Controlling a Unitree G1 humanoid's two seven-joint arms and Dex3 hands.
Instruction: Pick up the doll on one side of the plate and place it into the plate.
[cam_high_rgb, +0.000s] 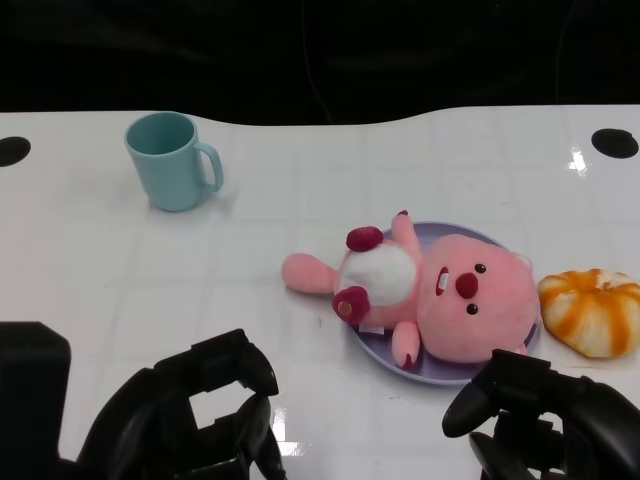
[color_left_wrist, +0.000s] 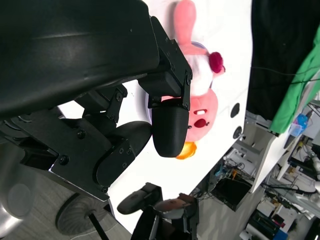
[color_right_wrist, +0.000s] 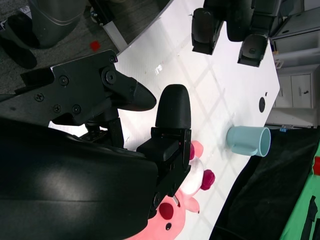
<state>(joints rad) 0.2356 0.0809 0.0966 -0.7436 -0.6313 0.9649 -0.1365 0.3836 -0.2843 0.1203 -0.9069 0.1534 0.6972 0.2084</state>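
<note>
**Head view: plush doll lay on the plate, hands empty**

The pink plush doll rested mostly on the lavender plate, its tail end hanging over the rim onto the white table. The left hand and right hand hovered near the table's front edge, fingers nearly closed, holding nothing. Placement looked done; the next move would likely only call for retreating.

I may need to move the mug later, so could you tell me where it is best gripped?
Grip the teal mug around its body from the side away from its handle: it stands upright, mouth up, with bare table all round.
</note>
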